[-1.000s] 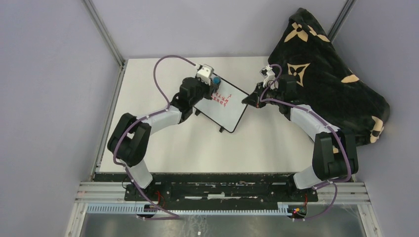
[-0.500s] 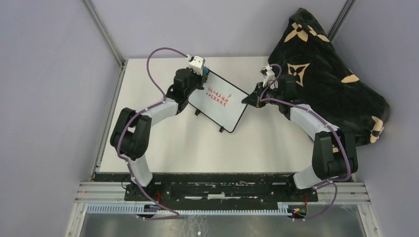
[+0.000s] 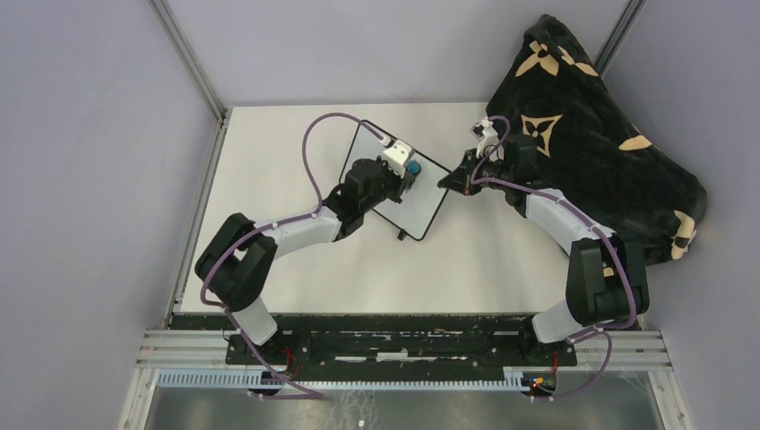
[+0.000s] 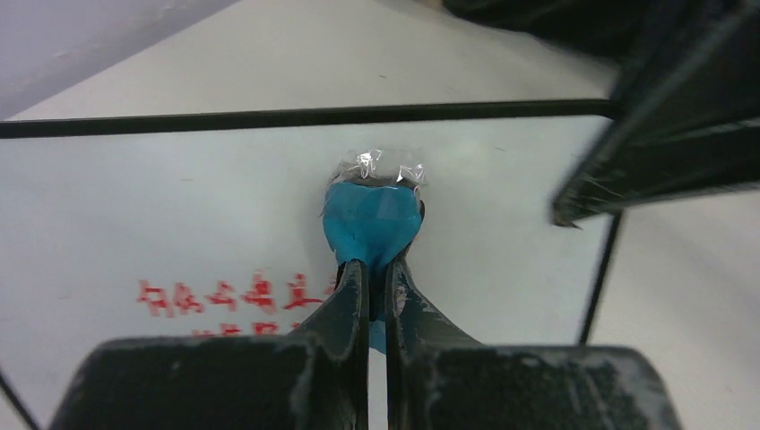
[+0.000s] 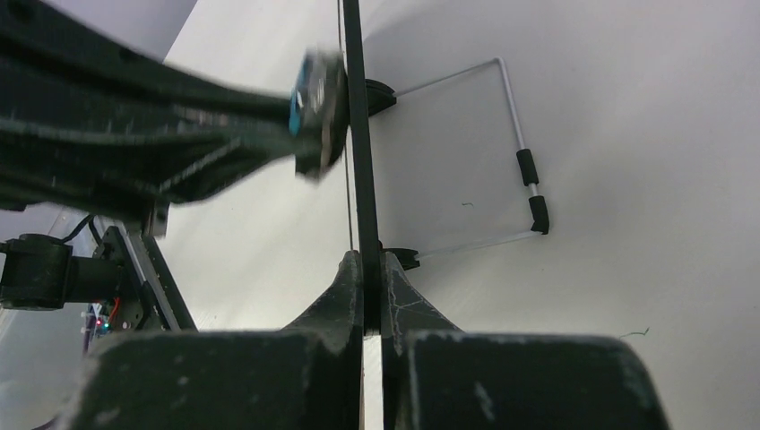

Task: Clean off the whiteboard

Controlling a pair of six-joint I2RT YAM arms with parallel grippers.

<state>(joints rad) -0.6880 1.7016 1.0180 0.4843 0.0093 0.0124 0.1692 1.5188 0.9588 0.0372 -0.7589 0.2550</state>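
Here, left claw (image 4: 376, 269) presses clenched eraser (image 4: 372, 215) onto whiteboard (image 4: 134, 202); right claw (image 5: 365, 260) clamps its edge.

R claw (image 5: 372, 262) clamps whiteboard (image 5: 362, 197) frame, seen edge-on.

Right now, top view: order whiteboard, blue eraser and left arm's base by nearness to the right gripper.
1. whiteboard, its right edge inside the right gripper
2. blue eraser, just left
3. left arm's base, bottom left

Overhead view looking down, two close wrist views, whiteboard (image 3: 424, 204) shared
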